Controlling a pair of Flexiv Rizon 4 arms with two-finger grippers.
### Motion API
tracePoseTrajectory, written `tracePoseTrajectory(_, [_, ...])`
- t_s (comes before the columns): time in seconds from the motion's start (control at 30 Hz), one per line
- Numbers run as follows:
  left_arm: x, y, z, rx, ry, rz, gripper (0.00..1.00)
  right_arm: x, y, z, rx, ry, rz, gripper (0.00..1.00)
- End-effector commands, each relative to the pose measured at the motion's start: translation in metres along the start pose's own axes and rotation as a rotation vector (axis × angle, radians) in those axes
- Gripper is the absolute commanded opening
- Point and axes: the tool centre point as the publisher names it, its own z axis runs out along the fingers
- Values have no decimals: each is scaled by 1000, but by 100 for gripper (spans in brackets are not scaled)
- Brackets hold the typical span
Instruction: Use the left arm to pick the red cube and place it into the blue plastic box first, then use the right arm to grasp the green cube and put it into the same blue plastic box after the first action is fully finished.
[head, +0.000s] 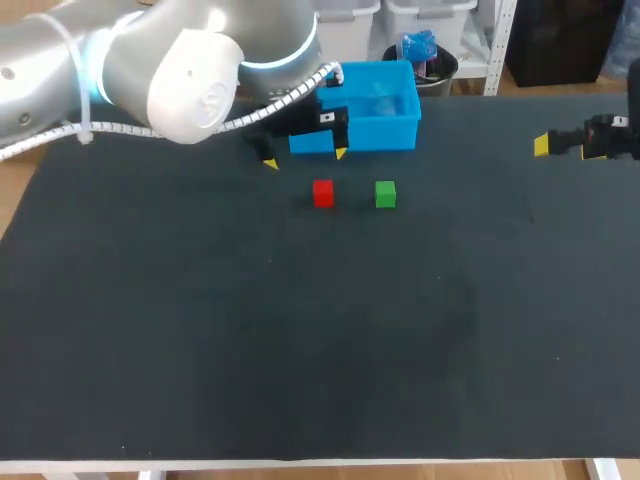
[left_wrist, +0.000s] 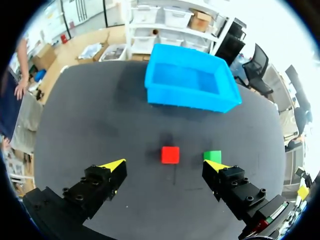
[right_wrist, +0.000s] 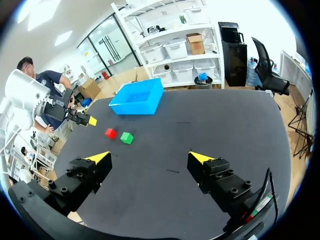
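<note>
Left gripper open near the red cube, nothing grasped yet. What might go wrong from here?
The green cube sits close beside the red cube, near one finger of the left gripper; descending may knock it. The blue box stands just beyond, so a low carry might clip its wall.

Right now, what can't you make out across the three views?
- Head view: the left arm and left end effector cover the blue box on its left side, hiding that part of its inside.
- Head view: the right end effector shows one yellow tip and only a sliver of the other; the picture's edge cuts off its arm.
- Right wrist view: the red cube and green cube are too small for surface detail.
</note>
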Motion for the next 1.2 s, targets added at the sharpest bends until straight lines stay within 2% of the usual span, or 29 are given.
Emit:
tracePoseTrajectory(0.03, [-9, -12, 14, -5, 18, 6, 100, 0, 0, 1, 2, 0, 0, 100])
tracePoseTrajectory(0.47, [-3, -13, 35, -11, 91, 3, 100, 0, 0, 1, 2, 0, 0, 100])
tracePoseTrajectory(1.2, [8, -8, 77, -20, 157, 43, 100, 0, 0, 1, 2, 0, 0, 100])
